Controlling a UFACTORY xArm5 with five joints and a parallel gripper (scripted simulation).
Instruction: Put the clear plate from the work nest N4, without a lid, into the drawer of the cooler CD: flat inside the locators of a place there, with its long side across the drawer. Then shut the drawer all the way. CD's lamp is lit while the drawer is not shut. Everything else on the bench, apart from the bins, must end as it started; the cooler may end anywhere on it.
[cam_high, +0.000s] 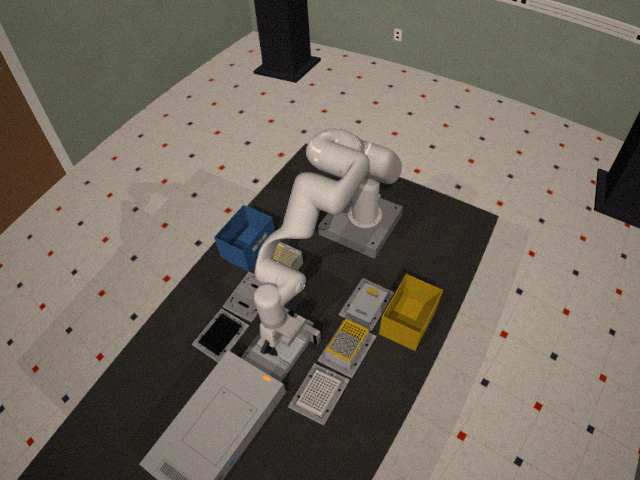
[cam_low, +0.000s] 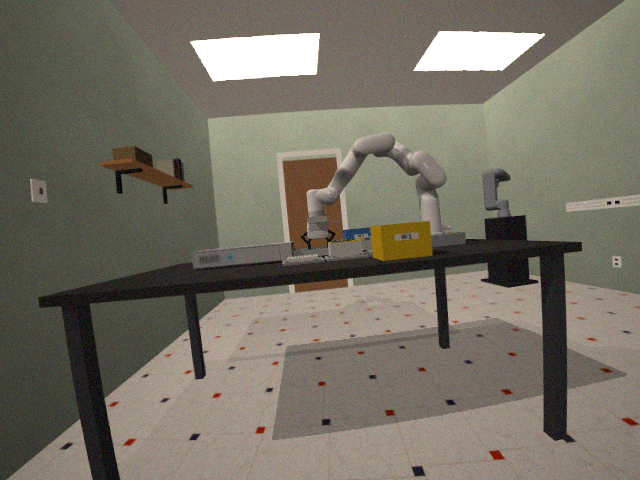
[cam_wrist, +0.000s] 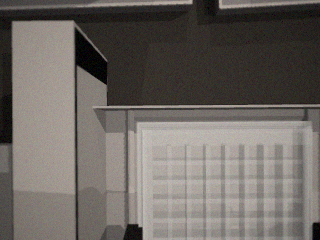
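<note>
In the wrist view, the clear plate (cam_wrist: 222, 180) fills the lower right of the frame directly under the camera, its grid of wells faint through the pale body. It sits within a pale framed surround that appears to be the drawer (cam_wrist: 116, 165) of the cooler CD, whose far rim runs across the frame just beyond the plate. The plate's short edge lies toward 12 o'clock, so its long side seems to run along the tool's line of sight; whether that is across the drawer cannot be settled from this view alone.

The tool (cam_high: 268, 349) is clamped wide on the clear plate, its fingers standing far apart on the plate's width. From above it hangs over the open drawer at the near end of the cooler CD (cam_high: 217, 418), which stretches away toward 7 o'clock. The lamp (cam_high: 266, 378) glows orange, so the drawer is not shut.

The plate looks low in or just over a place, so the coming move is judged to be seating it flat inside the locators and letting go. That depends on the plate being square to the drawer frame beneath it.

Farther off on the counter (cam_high: 439, 242), a black plate (cam_high: 220, 333) lies at 9 o'clock and a yellow rack (cam_high: 347, 339) at 3 o'clock.
</note>
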